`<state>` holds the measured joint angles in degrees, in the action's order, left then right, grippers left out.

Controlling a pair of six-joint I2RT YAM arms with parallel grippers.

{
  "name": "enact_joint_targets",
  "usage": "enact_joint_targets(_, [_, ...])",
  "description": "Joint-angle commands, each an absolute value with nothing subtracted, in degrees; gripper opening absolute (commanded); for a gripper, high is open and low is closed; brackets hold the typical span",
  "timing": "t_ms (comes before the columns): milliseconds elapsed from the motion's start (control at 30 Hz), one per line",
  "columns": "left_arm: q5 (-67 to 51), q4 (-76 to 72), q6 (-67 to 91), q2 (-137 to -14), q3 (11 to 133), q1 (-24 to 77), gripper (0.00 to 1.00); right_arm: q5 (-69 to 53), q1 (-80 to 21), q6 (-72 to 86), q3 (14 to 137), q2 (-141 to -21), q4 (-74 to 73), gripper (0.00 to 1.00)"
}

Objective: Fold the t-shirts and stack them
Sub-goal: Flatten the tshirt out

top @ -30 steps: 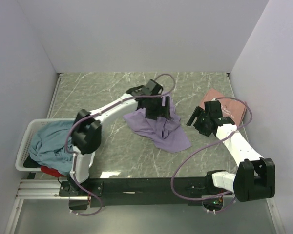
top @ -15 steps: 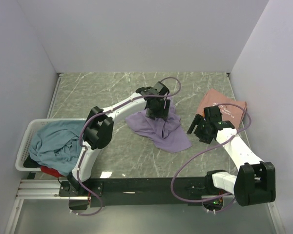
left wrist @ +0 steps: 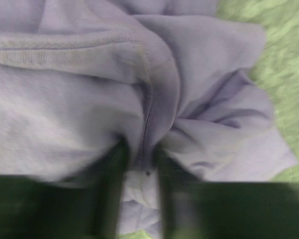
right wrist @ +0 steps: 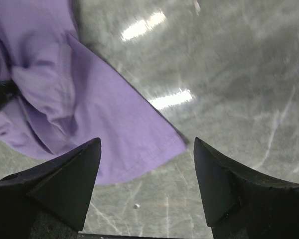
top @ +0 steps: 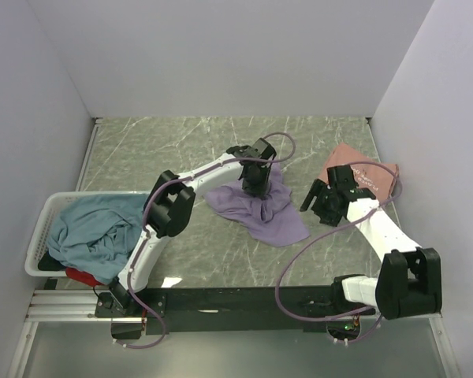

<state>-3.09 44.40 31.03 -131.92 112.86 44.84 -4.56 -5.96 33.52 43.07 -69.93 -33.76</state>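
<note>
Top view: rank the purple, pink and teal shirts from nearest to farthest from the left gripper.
1. Purple shirt: mid-table, directly under the left gripper.
2. Pink shirt: on the table's right side.
3. Teal shirt: in the basket at the left edge.

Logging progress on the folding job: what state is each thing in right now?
Lavender-purple cloth t-shirt: crumpled on the table, unfolded.
Salmon-pink cloth t-shirt: lying flat, looks folded.
Teal-blue cloth t-shirt: heaped in the white slatted plastic basket.
Red cloth t-shirt: mostly hidden under the teal one.
Left gripper: pinching a lavender fold.
Right gripper: open, empty.
</note>
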Motion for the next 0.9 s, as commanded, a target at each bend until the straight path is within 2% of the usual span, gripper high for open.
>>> enact_joint_targets(0, [-1.5,44.03,29.53,-132.54,115.32,44.91,0.29,-5.19,-5.54,32.7,48.16,-72.5,-29.89,0.81])
enact_joint_targets(33, [-0.89,44.12,29.53,-132.02,114.88,44.83,0.15,-5.45,-5.62,32.61,49.82,-74.16,-29.53,0.81])
enact_joint_targets(100, [-0.7,42.9,30.14,-129.31,111.91,44.65,0.08,-6.59,-5.63,32.43,51.76,-76.02,-27.79,0.81])
enact_joint_targets(200, [-1.75,40.0,32.16,-124.13,106.03,43.25,0.07,-8.78,-5.63,32.43,56.5,-81.71,-24.63,0.8])
enact_joint_targets(333, [-3.25,37.62,34.54,-117.87,99.33,42.01,0.0,-10.54,-5.8,32.08,61.43,-89.02,-21.28,0.79])
enact_joint_targets(533, [-4.22,36.03,37.08,-111.36,92.64,41.13,0.0,-13.44,-6.59,31.46,66.88,-100.01,-16.44,0.71])
enact_joint_targets(867, [-2.64,36.65,39.2,-105.74,86.93,39.55,0.0,-14.33,-9.58,29.89,75.84,-109.42,-15.82,0.7])
